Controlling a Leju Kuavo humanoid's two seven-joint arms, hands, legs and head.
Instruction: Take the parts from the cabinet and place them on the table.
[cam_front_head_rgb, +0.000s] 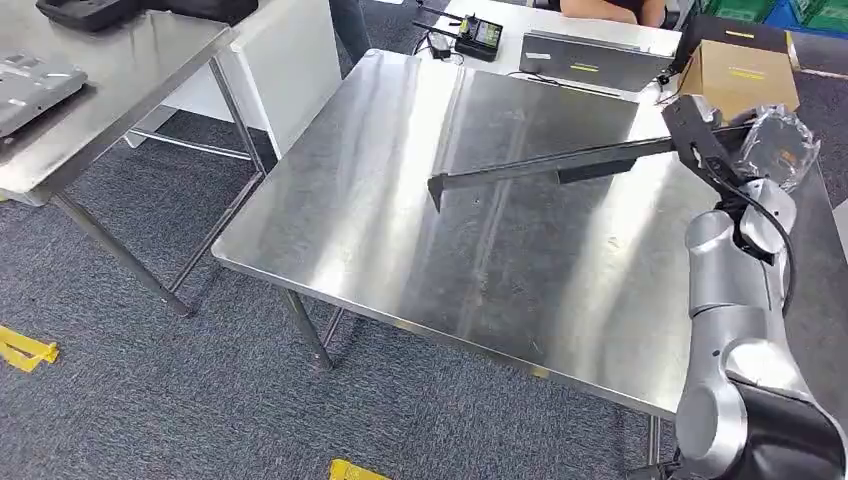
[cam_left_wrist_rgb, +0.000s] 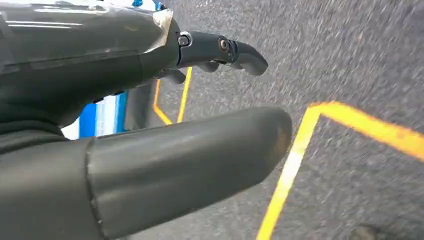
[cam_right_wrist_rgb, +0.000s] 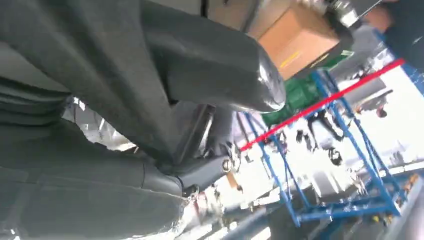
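- Part (cam_front_head_rgb: 540, 166): long, dark, bar-shaped piece. I see it held out over the steel table (cam_front_head_rgb: 400, 230), reaching from the table's right side toward its middle, with the far end turned down. I cannot tell whether that end touches the surface.
- My right hand (cam_front_head_rgb: 705, 140): closed around the part's right end, above the table's right edge. The right wrist view shows the thumb (cam_right_wrist_rgb: 220, 70) and a dark finger (cam_right_wrist_rgb: 200, 170) wrapped about a dark slab.
- My right arm (cam_front_head_rgb: 735, 300): silver, rising from the lower right corner of the head view to the hand.
- My left hand (cam_left_wrist_rgb: 150, 115): holding nothing, with the thumb (cam_left_wrist_rgb: 185, 160) and the dark fingers (cam_left_wrist_rgb: 225, 50) extended and apart, over grey carpet (cam_left_wrist_rgb: 360, 60) marked with yellow tape lines (cam_left_wrist_rgb: 295, 155).
- Cardboard box (cam_front_head_rgb: 740, 70): at the table's far right corner.
- Crumpled clear plastic wrap (cam_front_head_rgb: 780, 145): on my right hand, above the right edge of the table.
- Grey flat case (cam_front_head_rgb: 590, 62): at the far edge, next to the box.
- Small black device (cam_front_head_rgb: 480, 38): at the far edge, left of the case.
- Second steel table (cam_front_head_rgb: 90, 90): to the left, standing apart from the first.
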